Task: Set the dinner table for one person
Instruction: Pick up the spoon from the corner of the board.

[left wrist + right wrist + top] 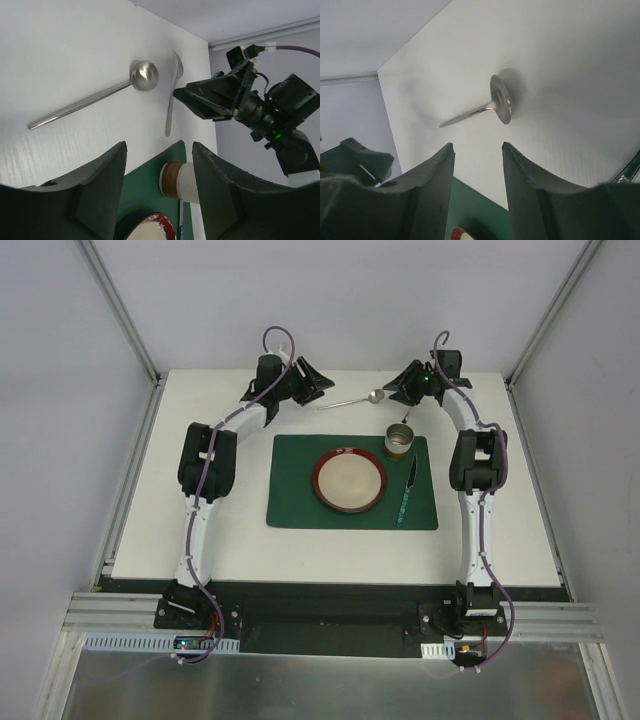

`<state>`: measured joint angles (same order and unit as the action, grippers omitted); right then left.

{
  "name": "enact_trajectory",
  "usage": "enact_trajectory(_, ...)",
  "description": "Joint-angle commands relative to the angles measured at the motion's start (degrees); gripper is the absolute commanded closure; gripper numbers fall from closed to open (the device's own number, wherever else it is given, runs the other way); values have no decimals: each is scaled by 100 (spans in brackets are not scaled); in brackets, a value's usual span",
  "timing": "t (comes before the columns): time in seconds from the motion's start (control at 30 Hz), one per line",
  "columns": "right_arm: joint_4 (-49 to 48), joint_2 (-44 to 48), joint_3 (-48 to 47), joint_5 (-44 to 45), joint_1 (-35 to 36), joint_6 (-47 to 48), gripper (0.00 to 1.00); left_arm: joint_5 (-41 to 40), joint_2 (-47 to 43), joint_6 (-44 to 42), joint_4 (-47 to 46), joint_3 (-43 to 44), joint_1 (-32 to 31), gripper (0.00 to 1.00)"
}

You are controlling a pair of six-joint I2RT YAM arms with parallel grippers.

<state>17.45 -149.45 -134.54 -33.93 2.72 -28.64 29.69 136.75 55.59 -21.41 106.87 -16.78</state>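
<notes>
The white dinner table (220, 540) carries a dark green placemat (295, 490). On the mat sit a red-rimmed plate (350, 482), a brown-banded cup (400, 441) and a teal-handled knife (408, 485). A silver spoon (360, 400) lies on the bare tabletop behind the mat, between the two grippers. My left gripper (318, 383) hovers left of the spoon, open and empty (159, 146), with the spoon (100, 102) ahead of it. My right gripper (395, 390) hangs just right of the spoon's bowl (501, 99), open with nothing between its fingers (477, 145).
A second silver utensil (171, 100) lies on the table beside the right gripper's fingers (200, 97). The cup (182, 182) stands at the mat's far right corner. Metal frame rails (130, 470) and grey walls edge the table.
</notes>
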Motion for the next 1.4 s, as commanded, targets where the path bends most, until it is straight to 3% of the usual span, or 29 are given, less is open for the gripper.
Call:
enact_trajectory(0.0,-242,-234,24,-149,9,-133,54,212,-701,-303,40,-114,52,46)
enact_trajectory(0.87,-594,-1016,-406,141,115,-449,58,529,-1809,-795,181,-1203,16,47)
enact_trajectory(1.2,-515,-1007,-415,282,115,-528,72,643,-1766,-787,181,-1195,8,47)
enact_trajectory(1.37,-497,-1016,-459,405,123,-598,74,713,-1818,-822,190,-1247,8,47)
